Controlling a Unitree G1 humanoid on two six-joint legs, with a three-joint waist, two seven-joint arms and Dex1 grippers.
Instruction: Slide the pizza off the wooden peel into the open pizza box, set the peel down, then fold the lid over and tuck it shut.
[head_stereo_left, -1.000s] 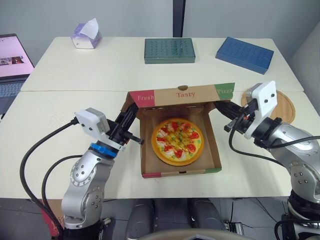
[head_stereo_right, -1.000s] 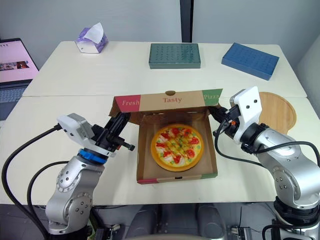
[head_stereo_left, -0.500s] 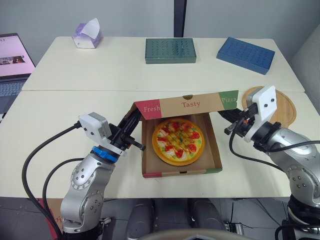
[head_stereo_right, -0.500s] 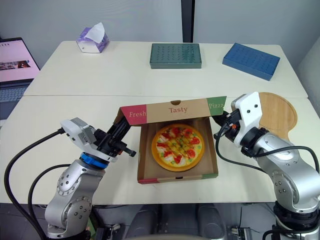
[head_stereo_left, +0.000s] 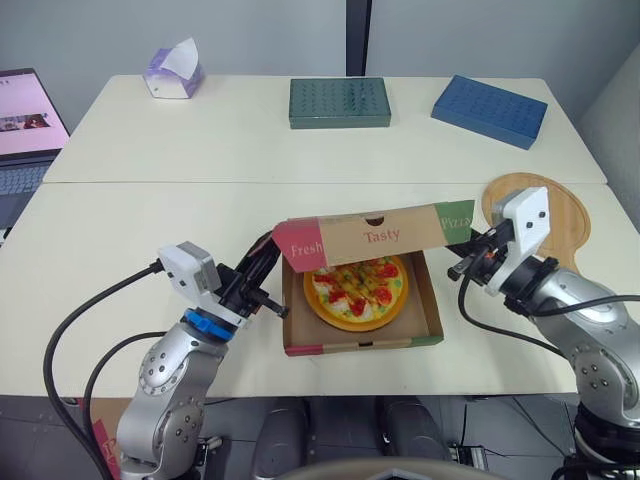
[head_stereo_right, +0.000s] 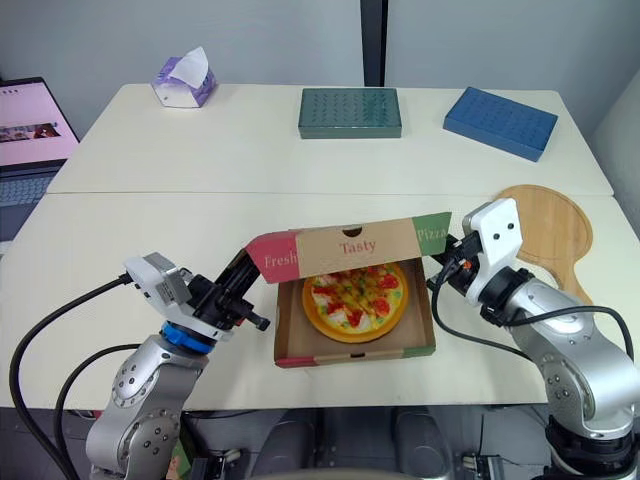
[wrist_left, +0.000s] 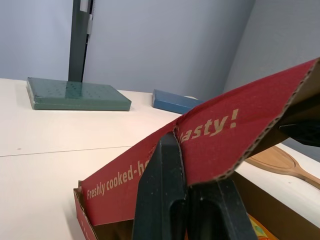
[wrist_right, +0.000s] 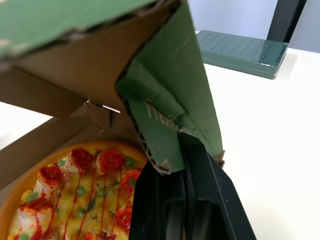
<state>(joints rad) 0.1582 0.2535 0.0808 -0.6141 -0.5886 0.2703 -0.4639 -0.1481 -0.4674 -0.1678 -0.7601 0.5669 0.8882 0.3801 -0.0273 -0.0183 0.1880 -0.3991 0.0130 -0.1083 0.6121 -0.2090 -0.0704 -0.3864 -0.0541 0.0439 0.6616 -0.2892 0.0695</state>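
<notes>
The pizza (head_stereo_left: 354, 290) lay inside the pizza box (head_stereo_left: 360, 342), whose lid (head_stereo_left: 375, 233) hung half folded over it, pinched at its red end by the left gripper (head_stereo_left: 270, 254) and at its green end by the right gripper (head_stereo_left: 467, 248), while the peel (head_stereo_left: 562, 205) lay set down right of the pizza box, so only closing and tucking seemed left.

The brown lid (head_stereo_left: 375, 236) has red and green ends, and the yellow pizza (head_stereo_left: 355, 293) carries red and green dots.
</notes>
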